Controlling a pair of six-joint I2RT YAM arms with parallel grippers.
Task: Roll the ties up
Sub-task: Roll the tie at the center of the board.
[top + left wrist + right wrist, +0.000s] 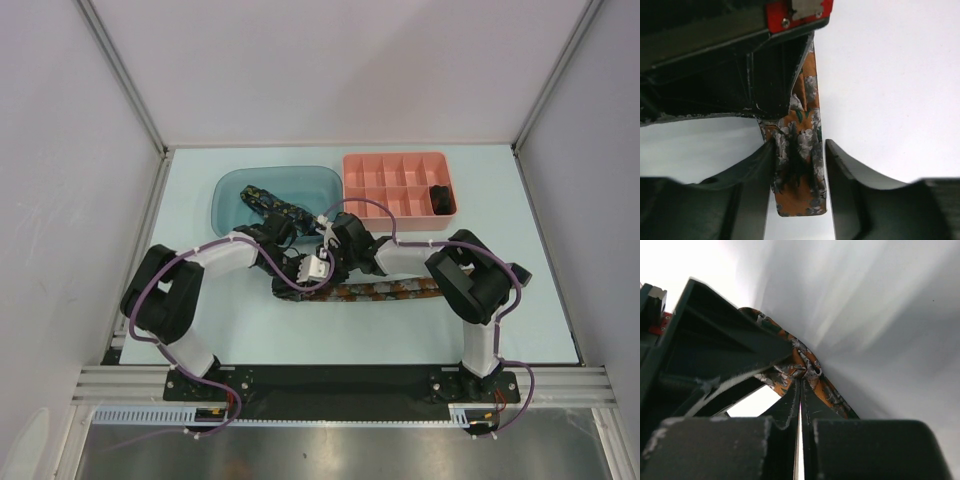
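Both arms at the orange tie

A navy tie lies in the blue tray. The left fingers flank the orange tie; pressing or not, I cannot tell. The right fingers are clamped on it; its length trails right along the table. A dark bundle sits in the pink organizer.
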